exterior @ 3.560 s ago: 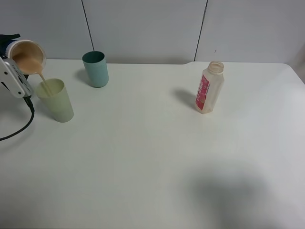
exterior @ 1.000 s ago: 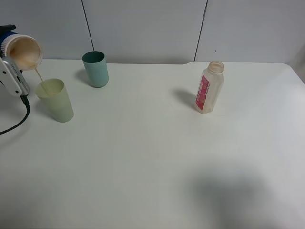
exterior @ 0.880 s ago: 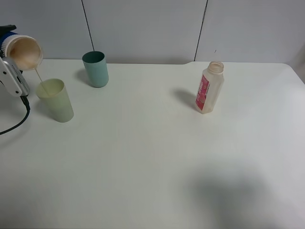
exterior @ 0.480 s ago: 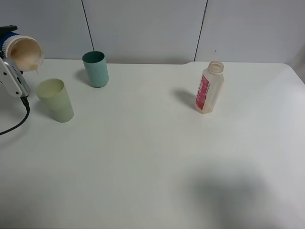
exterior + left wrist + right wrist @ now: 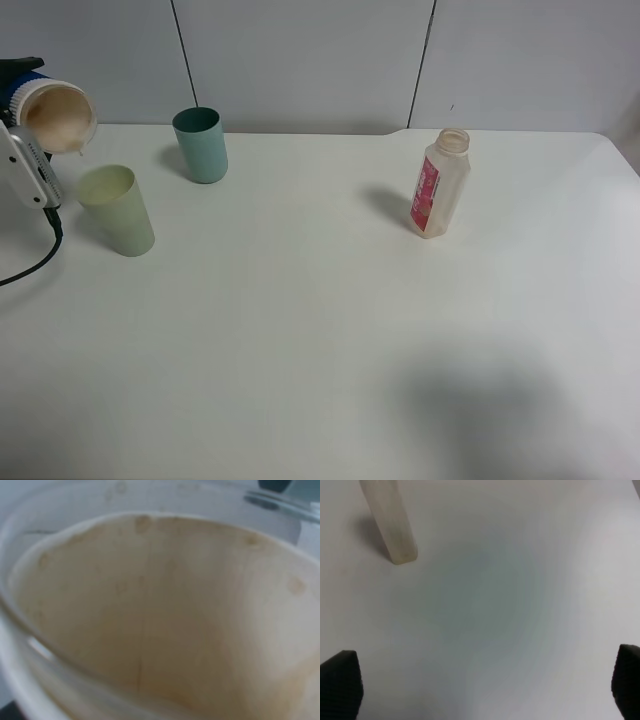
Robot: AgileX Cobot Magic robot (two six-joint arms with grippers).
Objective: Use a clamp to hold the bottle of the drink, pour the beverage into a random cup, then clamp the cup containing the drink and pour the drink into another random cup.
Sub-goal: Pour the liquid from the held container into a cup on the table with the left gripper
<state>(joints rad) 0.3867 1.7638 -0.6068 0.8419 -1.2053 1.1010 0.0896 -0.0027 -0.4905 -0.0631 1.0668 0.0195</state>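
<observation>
The left claw is clamped around the blue-sleeved cup, tipped right over at the far left edge of the surface, mouth facing the camera and hanging above and just to the side of the yellow-green tumbler; the inside of the cup shows only a tan film and a few clinging drops, so it looks all but drained; a bead seems to hang at its lower lip, though it is too small to be sure.

Risks from here: that lip sits near the tumbler's rim, not squarely over its middle, so a late drip could land on the surface or run down the tumbler's outside; righting the cup too sharply could flick the residue; lowering the arm carelessly could clip the light tumbler and tip the beverage it now holds; the cable trailing below the claw lies close to the tumbler's base and could drag it.

The right claw stands wide, empty, hovering over bare surface near the bottle, which stands upright and apart on the right side; the teal tumbler stands upright at the back.

Writing: the bottle carries a pink-red label; whatever is printed on it is too small to read; no other lettering shows anywhere.
</observation>
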